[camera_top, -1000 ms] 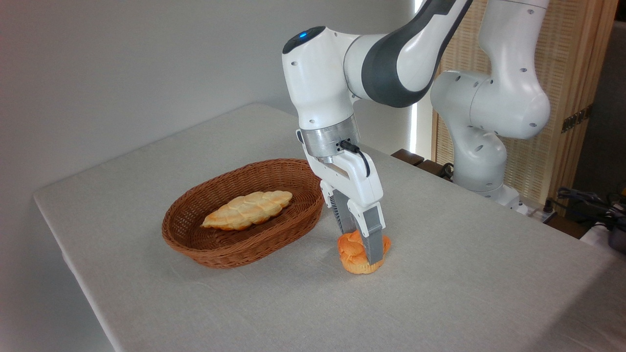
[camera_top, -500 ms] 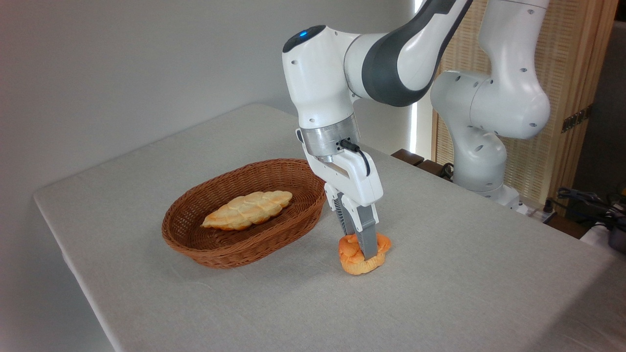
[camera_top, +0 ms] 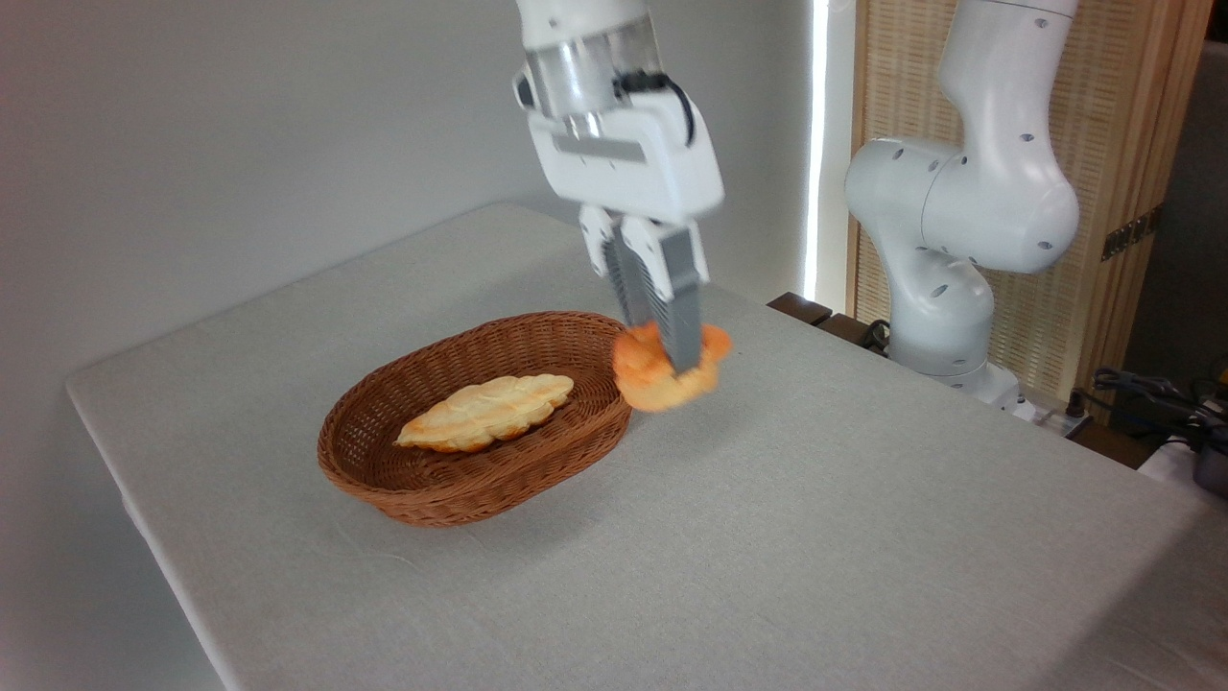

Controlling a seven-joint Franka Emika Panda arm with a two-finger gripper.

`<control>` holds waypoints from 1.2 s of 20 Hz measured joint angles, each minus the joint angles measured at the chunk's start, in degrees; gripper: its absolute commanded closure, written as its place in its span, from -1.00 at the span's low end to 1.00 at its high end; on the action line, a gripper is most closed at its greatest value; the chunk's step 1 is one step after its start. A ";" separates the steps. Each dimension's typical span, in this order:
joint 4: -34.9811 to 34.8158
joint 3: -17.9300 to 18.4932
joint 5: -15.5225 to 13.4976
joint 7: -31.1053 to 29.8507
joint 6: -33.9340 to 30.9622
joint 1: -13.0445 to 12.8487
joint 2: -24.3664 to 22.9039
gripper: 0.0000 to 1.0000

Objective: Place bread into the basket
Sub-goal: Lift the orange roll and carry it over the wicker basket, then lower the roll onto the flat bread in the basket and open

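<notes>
A wide desk (camera_top: 863, 537) covered in pale grey cloth fills the lower frame, its left and far edges visible, a plain wall behind. A white robot arm (camera_top: 969, 192) stands at the right, its base by a slatted wooden screen. Left of centre sits an oval brown wicker basket (camera_top: 460, 494) with low sides, holding a long pale braided loaf (camera_top: 484, 411) along its middle.

The tool (camera_top: 662, 360) hangs from the upper centre, its two grey fingers pinching a small round orange bun (camera_top: 645, 376), which is in the air, clear of the desk and slightly blurred. The bun sits just at the basket's right end, at or barely outside its rim; the view does not settle which.

The pick-up looks done; what remains is to carry the bun leftward over the rim and release it. Free room inside the basket lies mostly at its right end and along the near side of the loaf. The desk to the right and front is bare, and the desk's edges are well away.
</notes>
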 measured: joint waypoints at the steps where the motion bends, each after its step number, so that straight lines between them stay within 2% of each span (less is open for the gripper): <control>1: 0.80 -0.11 -1.57 -0.29 -0.31 -1.14 0.43 0.26; 4: 1.35 -2.59 -4.13 -6.91 -0.36 -3.74 2.13 0.26; 6: 1.37 -5.23 -4.61 -11.78 -0.35 -4.28 3.53 0.26; 10: 1.65 -7.10 -8.94 -17.51 1.96 -4.72 5.52 0.17; 13: 1.61 -7.51 -9.75 -20.32 6.66 -5.30 7.25 -0.09; 14: 1.59 -7.64 -9.75 -21.07 8.65 -5.58 8.04 -0.31; 16: 1.55 -8.07 -9.75 -21.95 11.70 -5.82 9.55 -0.44; 17: 1.52 -8.33 -9.75 -22.14 12.59 -5.89 10.09 -0.59; 22: 0.59 -10.51 -9.76 -22.23 13.49 -6.14 11.57 -0.66; 24: -0.09 -11.28 -9.76 -22.26 13.74 -6.20 11.90 -0.79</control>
